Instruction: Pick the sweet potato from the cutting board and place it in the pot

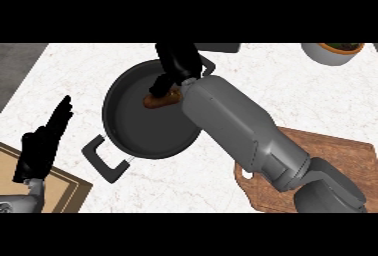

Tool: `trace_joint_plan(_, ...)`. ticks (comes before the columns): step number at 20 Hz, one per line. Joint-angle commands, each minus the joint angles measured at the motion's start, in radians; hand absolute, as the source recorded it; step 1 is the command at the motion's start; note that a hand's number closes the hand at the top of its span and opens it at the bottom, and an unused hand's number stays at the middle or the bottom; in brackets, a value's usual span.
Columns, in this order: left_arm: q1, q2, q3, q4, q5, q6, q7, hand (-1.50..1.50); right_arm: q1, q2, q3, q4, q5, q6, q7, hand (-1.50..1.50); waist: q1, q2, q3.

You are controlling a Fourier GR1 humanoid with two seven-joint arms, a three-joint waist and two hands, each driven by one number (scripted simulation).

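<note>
Clasping lumpy sweet potato (162, 100), round dark pot (148, 132)

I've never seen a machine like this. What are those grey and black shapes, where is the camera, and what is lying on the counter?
The camera sits in the robot's head and looks steeply down at a pale kitchen counter. The two grey tubes are the robot's forearms, and each ends in a black hand. The right hand reaches over a dark round pot, with its fingers curled round a brown sweet potato. I cannot tell whether the sweet potato touches the pot's floor. A wooden cutting board lies at the lower right, partly under that arm. The left hand rests open at the left, holding nothing. A pale bowl stands at the top right.
</note>
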Motion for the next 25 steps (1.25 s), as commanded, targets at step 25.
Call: trace_joint_plan(25,0.099,0.005,0.097,-0.068,0.01,-0.023,0.043,0.0,0.328,-0.086,-0.285,-0.317,-0.458,0.091,-0.433,-1.5,-0.104,-0.032,0.001)
